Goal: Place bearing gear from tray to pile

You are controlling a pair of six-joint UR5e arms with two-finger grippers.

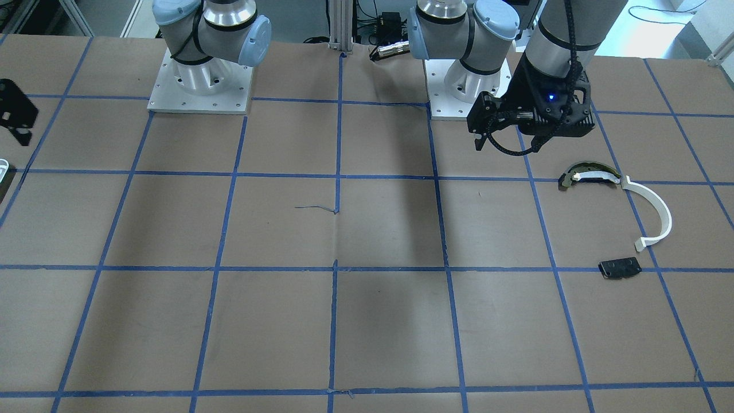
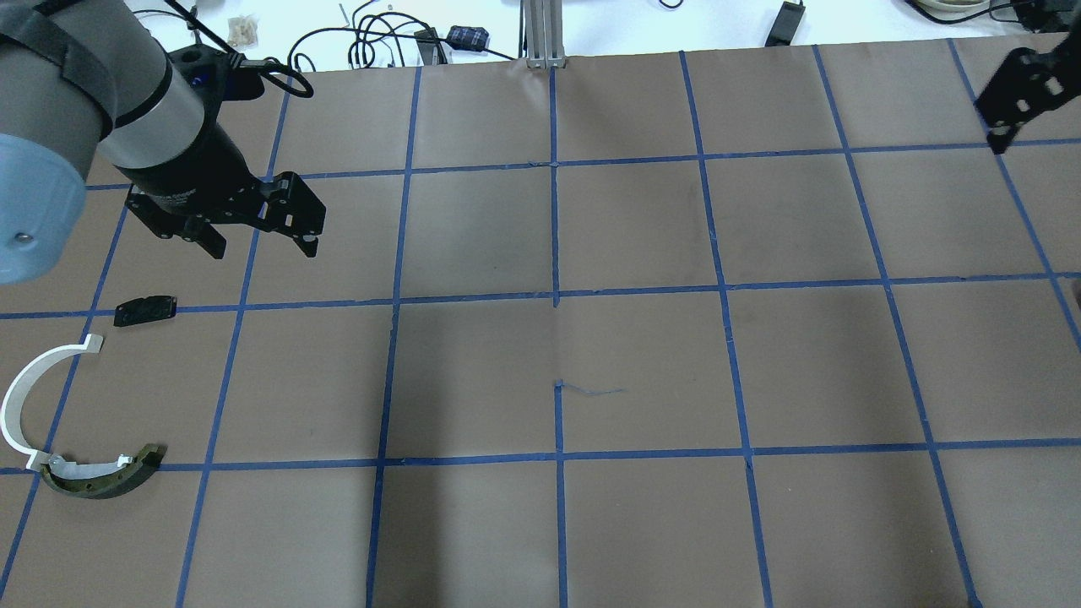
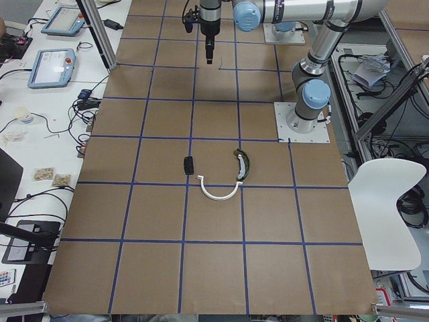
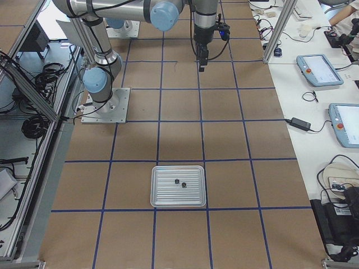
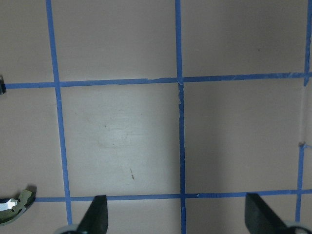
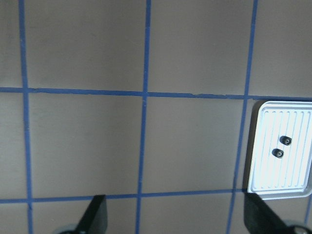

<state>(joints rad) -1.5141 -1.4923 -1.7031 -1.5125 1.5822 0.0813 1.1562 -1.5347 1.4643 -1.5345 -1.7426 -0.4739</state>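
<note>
1. Bench (image 2: 642, 363): brown paper top, ruled into squares with blue tape.

2. Left arm (image 2: 143, 127): reaches over the bench's left side. Left jaws released and spread wide, nothing between them. They hang above bare paper, just beyond the black block as the overhead view shows it. In the left wrist view the two fingertips (image 5: 97, 217) frame a tape crossing, and only the end of the curved metal piece shows in the lower left corner.

3. Right arm (image 4: 95, 50): stretched out over the right side. Right jaws released, spread wide, holding nothing, above bare paper. In the right wrist view the tray sits at the picture's right edge, outside the span of the jaws.

4. Tray (image 4: 162, 199): ribbed, silver, rectangular, flat on the bench at the right end, well apart from the right jaws and far from the pile.

5. Pile, left end of the bench, three loose parts:
 a. White arc (image 2: 21, 397): curved plastic, lying flat, one end touching the curved metal piece.
 b. Curved metal piece (image 2: 105, 480): dark with a yellowish edge.
 c. Black block (image 2: 145, 310): flat, rectangular, near the arc's other end but apart from it.

6. Bearing gears, two: small dark rings (image 6: 287, 141) and (image 6: 278, 153), side by side inside the tray, near its middle. Neither lies between any jaws; both are across the bench from the pile.
</note>
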